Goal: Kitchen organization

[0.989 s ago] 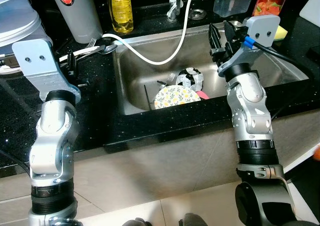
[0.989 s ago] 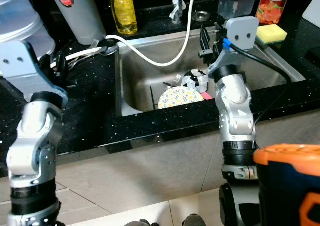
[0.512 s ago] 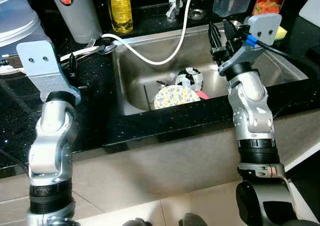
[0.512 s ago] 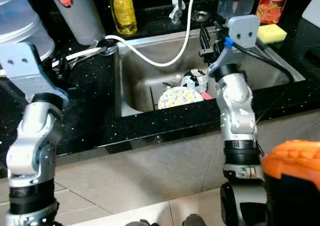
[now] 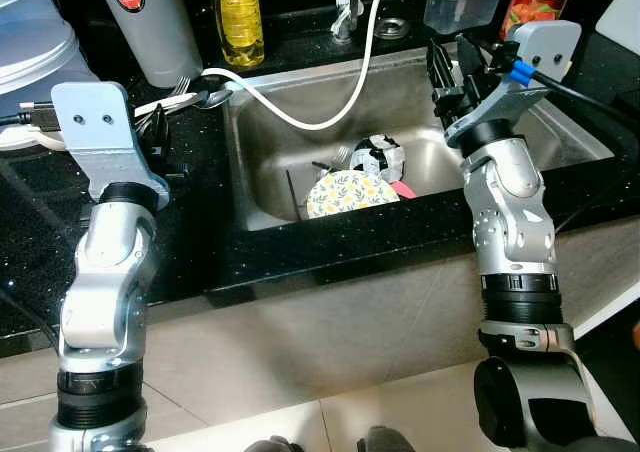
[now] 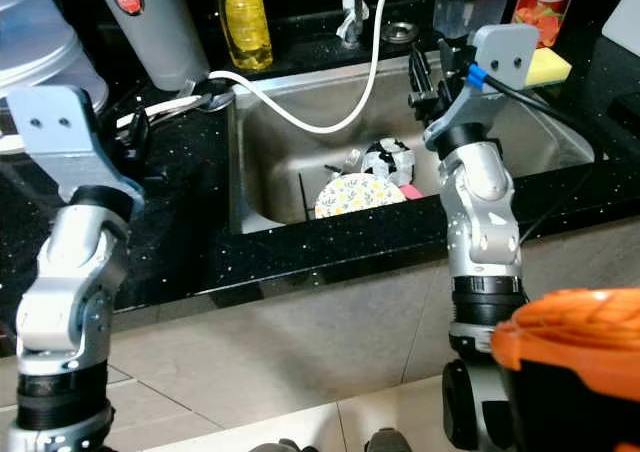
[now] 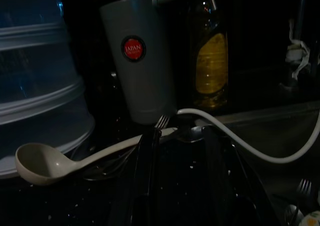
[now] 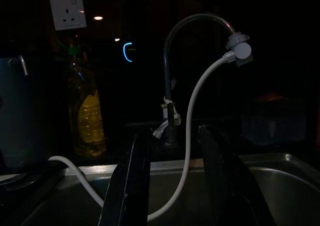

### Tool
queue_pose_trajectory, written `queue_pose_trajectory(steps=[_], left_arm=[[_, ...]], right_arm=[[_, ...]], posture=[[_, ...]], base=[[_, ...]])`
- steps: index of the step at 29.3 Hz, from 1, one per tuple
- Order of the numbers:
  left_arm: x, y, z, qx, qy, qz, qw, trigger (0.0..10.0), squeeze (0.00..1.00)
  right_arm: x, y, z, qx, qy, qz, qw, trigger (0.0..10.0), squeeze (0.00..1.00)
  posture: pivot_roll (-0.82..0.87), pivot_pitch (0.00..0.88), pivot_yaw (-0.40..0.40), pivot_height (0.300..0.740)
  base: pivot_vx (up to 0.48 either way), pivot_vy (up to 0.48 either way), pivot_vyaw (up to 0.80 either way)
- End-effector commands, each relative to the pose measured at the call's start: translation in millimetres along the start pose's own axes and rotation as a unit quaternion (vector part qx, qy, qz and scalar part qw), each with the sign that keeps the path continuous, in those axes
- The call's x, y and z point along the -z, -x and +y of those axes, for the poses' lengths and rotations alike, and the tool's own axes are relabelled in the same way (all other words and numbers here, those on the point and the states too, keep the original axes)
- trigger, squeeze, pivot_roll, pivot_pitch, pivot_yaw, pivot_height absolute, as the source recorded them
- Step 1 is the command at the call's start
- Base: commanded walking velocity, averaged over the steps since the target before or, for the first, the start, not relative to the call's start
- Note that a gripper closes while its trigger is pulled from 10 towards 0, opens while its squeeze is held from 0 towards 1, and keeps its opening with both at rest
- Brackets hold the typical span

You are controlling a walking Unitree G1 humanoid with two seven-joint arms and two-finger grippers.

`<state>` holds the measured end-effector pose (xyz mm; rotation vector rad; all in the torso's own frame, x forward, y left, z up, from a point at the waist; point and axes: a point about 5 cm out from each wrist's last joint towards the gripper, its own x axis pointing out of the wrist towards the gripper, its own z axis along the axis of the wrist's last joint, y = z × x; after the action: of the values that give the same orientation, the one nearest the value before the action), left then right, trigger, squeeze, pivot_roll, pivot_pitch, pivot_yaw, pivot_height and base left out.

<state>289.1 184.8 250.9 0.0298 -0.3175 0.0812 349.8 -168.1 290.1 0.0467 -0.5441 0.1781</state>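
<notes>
Hovering over the sink (image 5: 560, 137) at its 12 o'clock rim, the right end effector (image 5: 452, 67) is released; the left end effector (image 5: 158, 137), also released, hangs above the desk (image 5: 200, 232) near a ladle (image 7: 60, 158).

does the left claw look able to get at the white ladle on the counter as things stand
Probably yes. The left claw is open and points along the counter at the white ladle, which lies just ahead of its fingertips in front of the grey tumbler. Nothing stands between them, though a fork lies by the handle.
</notes>
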Motion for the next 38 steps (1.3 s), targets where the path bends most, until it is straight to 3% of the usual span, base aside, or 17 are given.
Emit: queue_pose_trajectory(steps=[1,21,38], left_arm=[[-1.9,0.2,3.1,-0.003,-0.004,-0.007,1.0,10.0,0.0],[-3.6,-3.7,8.8,-0.022,0.005,-0.016,1.0,10.0,0.0],[-3.3,-4.4,9.7,-0.025,0.007,-0.017,1.0,10.0,0.0]], right_arm=[[0.3,-1.1,1.4,-0.003,-0.001,0.001,1.0,10.0,0.0],[0.8,-1.5,2.5,-0.005,0.005,0.001,1.0,10.0,0.0],[1.6,-1.7,2.4,-0.004,0.005,0.002,1.0,10.0,0.0]], posture=[[-0.06,0.047,0.076,0.74],[-0.06,0.05,0.076,0.74],[-0.06,0.048,0.076,0.74]], base=[[0.0,0.0,0.0],[0.0,0.0,0.0],[0.416,0.0,0.0]])
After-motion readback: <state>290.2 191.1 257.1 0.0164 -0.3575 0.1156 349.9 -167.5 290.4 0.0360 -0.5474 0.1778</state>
